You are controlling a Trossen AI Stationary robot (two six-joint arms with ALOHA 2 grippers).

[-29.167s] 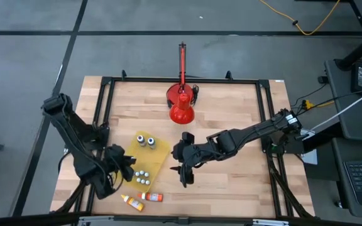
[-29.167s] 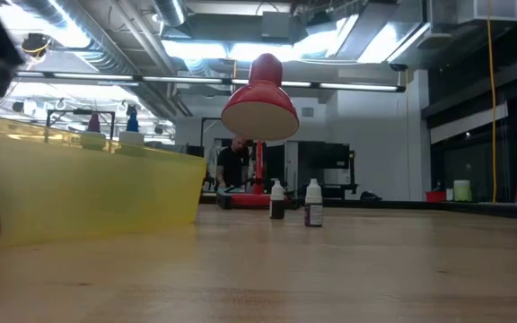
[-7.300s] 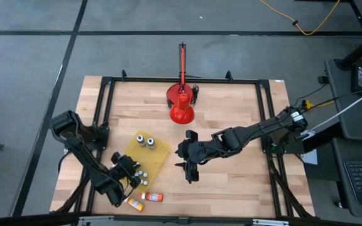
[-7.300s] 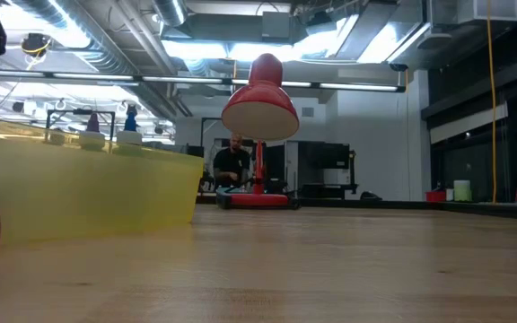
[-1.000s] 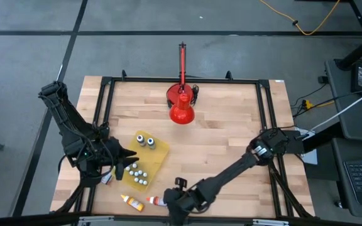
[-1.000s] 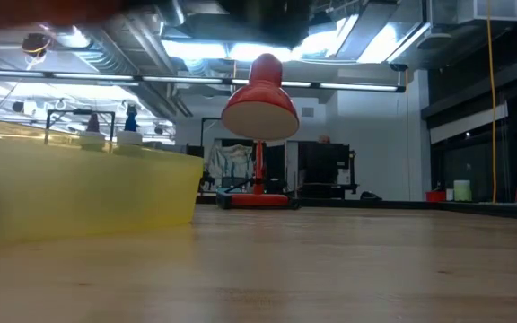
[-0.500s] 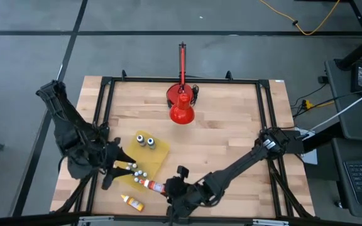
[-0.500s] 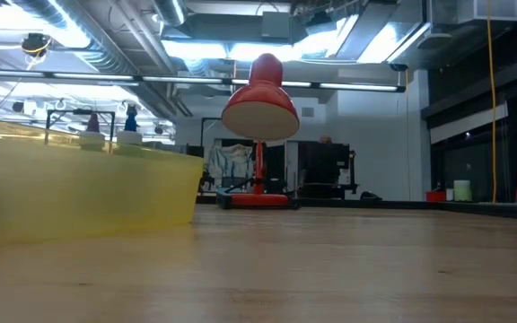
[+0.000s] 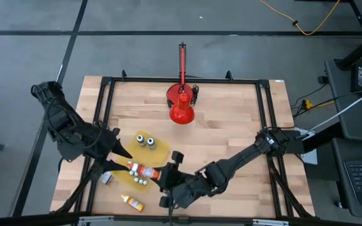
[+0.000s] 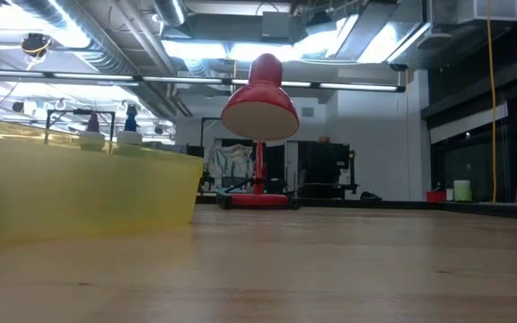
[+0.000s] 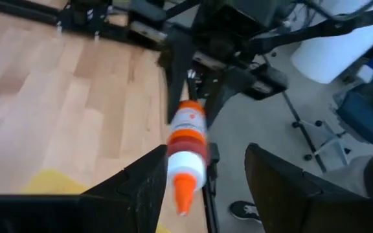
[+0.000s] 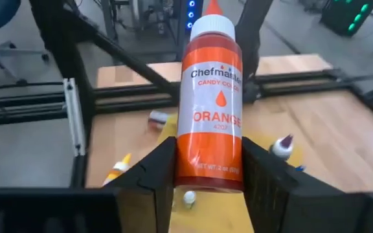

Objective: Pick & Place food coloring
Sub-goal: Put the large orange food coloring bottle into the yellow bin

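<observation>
- My right gripper [image 9: 162, 177] has its fingers pinching the orange bottle [image 12: 210, 103], held above the yellow tray [image 9: 158, 150] near the table's [image 9: 231, 113] front-left corner.
- My left gripper [image 9: 119, 157] waits just beside the bottle's cap, fingers spread and holding nothing.
- A yellow bottle [image 9: 131, 202] lies at the front edge.
- Farther back stands a red lamp [image 9: 181, 107].

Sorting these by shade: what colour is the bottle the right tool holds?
Orange, with a white cap; the bottle even reads "ORANGE" on its label. Right wrist view shows it best.

Two dark jointed arms, black fingers
</observation>
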